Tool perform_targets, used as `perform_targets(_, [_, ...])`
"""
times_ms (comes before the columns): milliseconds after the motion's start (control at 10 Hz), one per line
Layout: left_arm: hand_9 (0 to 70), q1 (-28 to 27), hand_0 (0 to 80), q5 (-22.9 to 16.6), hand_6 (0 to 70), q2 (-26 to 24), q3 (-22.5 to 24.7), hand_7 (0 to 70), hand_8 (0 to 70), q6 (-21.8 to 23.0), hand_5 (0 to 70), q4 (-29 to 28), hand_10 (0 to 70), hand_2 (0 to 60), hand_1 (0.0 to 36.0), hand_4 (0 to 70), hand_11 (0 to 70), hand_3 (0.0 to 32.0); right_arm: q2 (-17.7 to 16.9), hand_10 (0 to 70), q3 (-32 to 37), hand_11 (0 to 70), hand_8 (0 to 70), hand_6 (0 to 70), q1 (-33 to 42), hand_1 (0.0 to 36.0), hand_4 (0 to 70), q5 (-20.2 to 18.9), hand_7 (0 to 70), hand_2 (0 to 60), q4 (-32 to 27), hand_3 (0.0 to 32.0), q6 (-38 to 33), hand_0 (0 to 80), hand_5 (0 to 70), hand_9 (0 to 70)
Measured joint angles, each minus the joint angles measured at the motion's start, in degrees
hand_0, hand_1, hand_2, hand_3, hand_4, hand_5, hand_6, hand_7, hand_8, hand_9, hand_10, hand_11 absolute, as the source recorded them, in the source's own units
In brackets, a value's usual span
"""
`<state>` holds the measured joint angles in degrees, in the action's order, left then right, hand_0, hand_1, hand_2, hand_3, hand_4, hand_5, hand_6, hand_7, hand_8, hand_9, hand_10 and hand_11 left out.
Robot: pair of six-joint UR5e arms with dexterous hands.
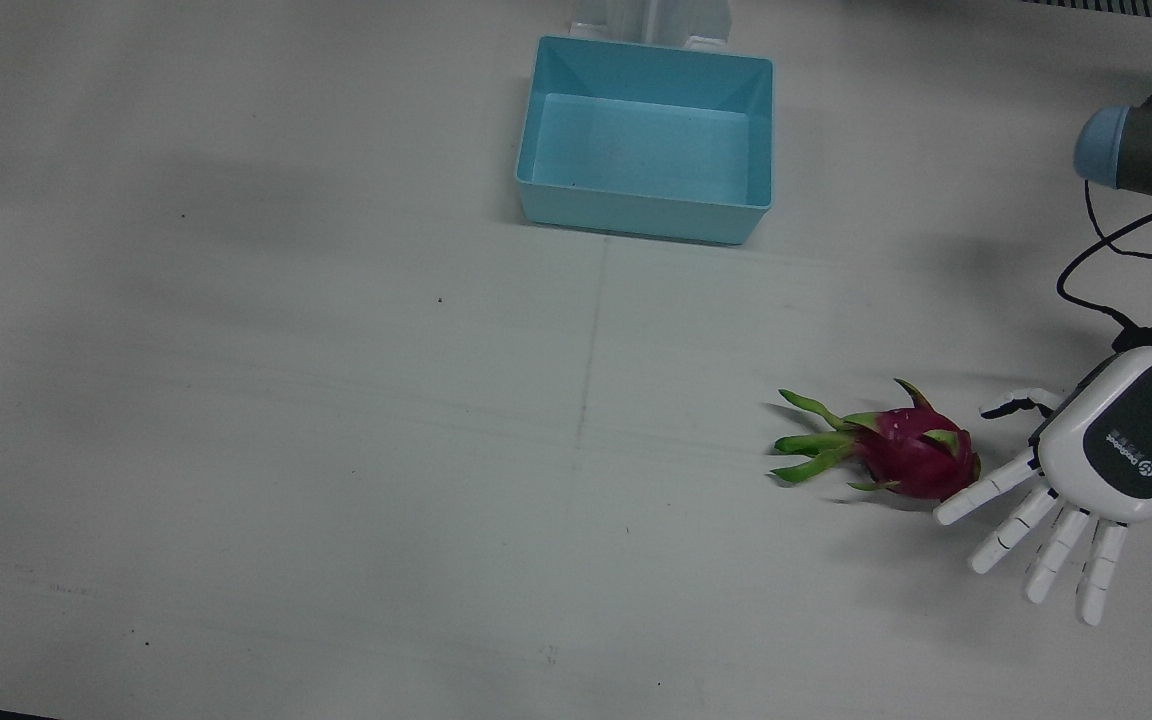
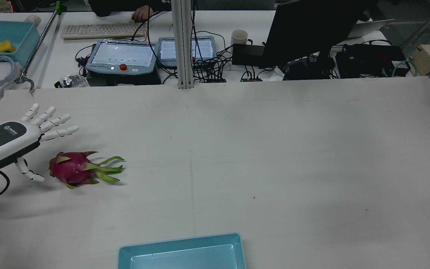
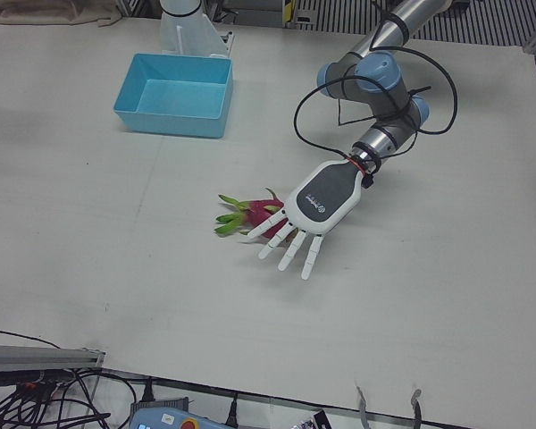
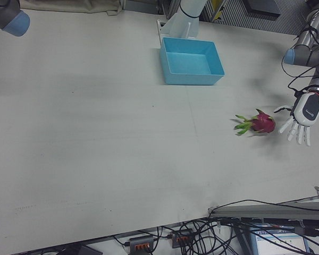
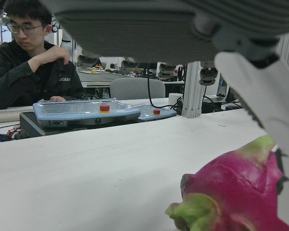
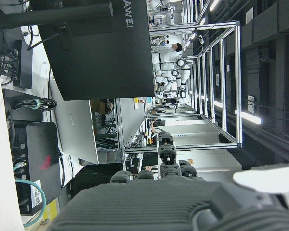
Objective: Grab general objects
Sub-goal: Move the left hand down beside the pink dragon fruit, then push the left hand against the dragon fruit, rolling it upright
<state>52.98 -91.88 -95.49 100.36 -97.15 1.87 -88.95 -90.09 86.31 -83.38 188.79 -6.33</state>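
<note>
While its fingers spread, the left robot hand [image 1: 1086,470] hovers beside the dragon fruit [image 1: 911,450].

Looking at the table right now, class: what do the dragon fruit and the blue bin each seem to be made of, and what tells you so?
Dragon fruit: either real fruit or a plastic replica; magenta skin with a slight sheen and green leafy scales, and the look cannot settle which. Blue bin: probably moulded plastic; uniform light blue, smooth thin walls, a soft gloss on its floor.
</note>
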Motion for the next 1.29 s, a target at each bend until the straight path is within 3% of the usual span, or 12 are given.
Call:
perform_targets(498, [0.3, -3.1, 55.0, 2.9, 0.0, -0.4, -2.8, 8.5, 0.1, -1.9, 1.6, -1.1, 0.0, 20.5, 27.2, 0.0, 0.0, 22.4, 0.0, 0.0, 0.0, 0.0, 0.0, 0.0, 0.0, 0.0, 0.0, 0.0, 0.0, 0.0, 0.0, 0.0, 0.0, 0.0, 0.0, 0.0])
perform_targets(597, [0.2, -3.3, 54.9, 3.1, 0.0, -0.5, -2.9, 8.4, 0.1, -2.0, 3.9, -1.2, 0.0, 20.5, 26.8, 0.0, 0.0, 18.8, 0.0, 0.0, 0.0, 0.0, 0.0, 0.0, 0.0, 0.0, 0.0, 0.0, 0.0, 0.0, 0.0, 0.0, 0.0, 0.0, 0.0, 0.0])
perform_targets(796, [0.0, -3.5, 53.7, 3.3, 0.0, -0.8, -3.1, 6.3, 0.0, -2.0, 15.2, -1.2, 0.0, 22.3, 25.1, 0.7, 0.0, 4.0, 0.0, 0.0, 0.0, 0.0, 0.0, 0.0, 0.0, 0.0, 0.0, 0.0, 0.0, 0.0, 0.0, 0.0, 0.0, 0.0, 0.0, 0.0])
perform_targets(896, [0.0, -3.6, 53.3, 3.3, 0.0, -1.4, -3.5, 5.1, 0.0, -2.0, 21.7, -1.1, 0.0, 22.2, 23.9, 9.2, 0.0, 0.0, 0.0, 0.0, 0.0, 0.0, 0.0, 0.0, 0.0, 0.0, 0.0, 0.0, 0.0, 0.0, 0.0, 0.0, 0.0, 0.0, 0.0, 0.0])
perform_targets(995, [0.0, -3.6, 52.9, 3.4, 0.0, -2.1, -4.1, 4.8, 0.0, -2.0, 26.1, -1.0, 0.0, 17.5, 21.7, 17.6, 0.0, 0.0, 0.0, 0.0, 0.0, 0.0, 0.0, 0.0, 0.0, 0.0, 0.0, 0.0, 0.0, 0.0, 0.0, 0.0, 0.0, 0.0, 0.0, 0.0])
perform_targets(1095, [0.0, -3.6, 52.0, 3.4, 0.0, -2.9, -4.8, 4.7, 0.0, -2.0, 29.0, -0.8, 0.0, 10.6, 18.5, 22.3, 0.0, 0.0, 0.0, 0.0, 0.0, 0.0, 0.0, 0.0, 0.0, 0.0, 0.0, 0.0, 0.0, 0.0, 0.0, 0.0, 0.0, 0.0, 0.0, 0.0])
perform_targets(1294, [0.0, -3.7, 50.0, 3.4, 0.0, -3.7, -5.4, 5.4, 0.0, -2.0, 36.1, -0.4, 0.0, 2.2, 13.5, 29.3, 0.0, 0.0, 0.0, 0.0, 0.0, 0.0, 0.0, 0.0, 0.0, 0.0, 0.0, 0.0, 0.0, 0.0, 0.0, 0.0, 0.0, 0.0, 0.0, 0.0])
